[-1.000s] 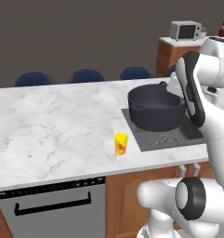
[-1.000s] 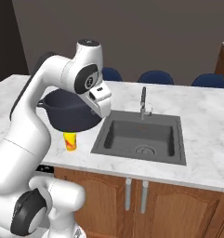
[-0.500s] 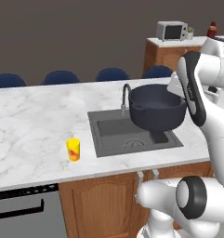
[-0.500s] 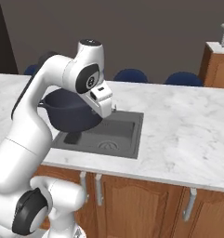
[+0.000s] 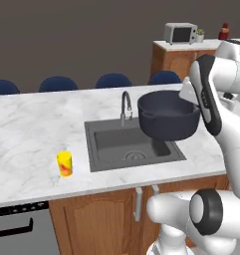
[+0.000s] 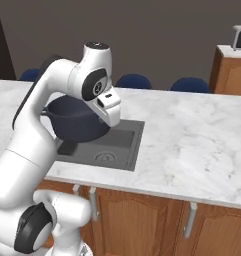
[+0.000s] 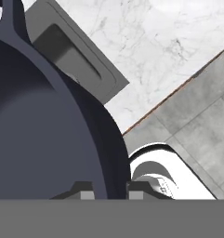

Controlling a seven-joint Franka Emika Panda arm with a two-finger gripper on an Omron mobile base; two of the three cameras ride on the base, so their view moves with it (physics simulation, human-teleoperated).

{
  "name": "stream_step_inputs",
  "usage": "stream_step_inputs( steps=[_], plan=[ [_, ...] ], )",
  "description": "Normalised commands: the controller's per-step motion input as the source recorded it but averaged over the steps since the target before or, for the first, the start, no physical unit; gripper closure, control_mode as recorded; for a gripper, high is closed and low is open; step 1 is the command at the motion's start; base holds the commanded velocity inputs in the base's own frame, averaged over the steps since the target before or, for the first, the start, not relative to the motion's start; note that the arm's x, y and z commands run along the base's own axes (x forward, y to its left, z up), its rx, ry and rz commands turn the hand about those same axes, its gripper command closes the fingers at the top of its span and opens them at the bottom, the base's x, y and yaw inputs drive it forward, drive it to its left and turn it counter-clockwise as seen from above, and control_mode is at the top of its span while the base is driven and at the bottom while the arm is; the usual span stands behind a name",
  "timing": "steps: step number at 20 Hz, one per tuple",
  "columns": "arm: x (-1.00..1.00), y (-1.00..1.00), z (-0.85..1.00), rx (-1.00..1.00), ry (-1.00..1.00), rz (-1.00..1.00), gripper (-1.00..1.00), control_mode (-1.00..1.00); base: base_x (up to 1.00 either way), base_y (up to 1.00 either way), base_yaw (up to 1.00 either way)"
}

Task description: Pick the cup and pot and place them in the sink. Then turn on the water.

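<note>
One rim wall of the pot sits pinched between our gripper fingers, so it hangs level. Below lies the sink, our likely drop point; the cup waits well aside.

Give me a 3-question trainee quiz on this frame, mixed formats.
1. True or false: the pot rests on the sink floor.
2. The cup stands: A) in the basin B) on the counter left of the basin C) in the gripper.
3. What is the gripper shut on?

Key: 1 false, it is held above the basin. 2 B. 3 the pot's rim.
</note>
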Motion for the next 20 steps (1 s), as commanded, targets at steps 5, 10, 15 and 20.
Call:
stream_step_inputs(
  steps=[5, 10, 15, 20],
  plan=[
    [0.0, 0.0, 0.0, 0.0, 0.0, 0.0, 1.0, 1.0, 0.4, -0.44, 0.0],
    [0.0, 0.0, 0.0, 0.0, 0.0, 0.0, 1.0, 1.0, 0.3, -0.42, 0.0],
    [0.0, 0.0, 0.0, 0.0, 0.0, 0.0, 1.0, 1.0, 0.09, -0.07, 0.0],
    [0.0, 0.0, 0.0, 0.0, 0.0, 0.0, 1.0, 1.0, 0.12, 0.0, 0.0]
  ],
)
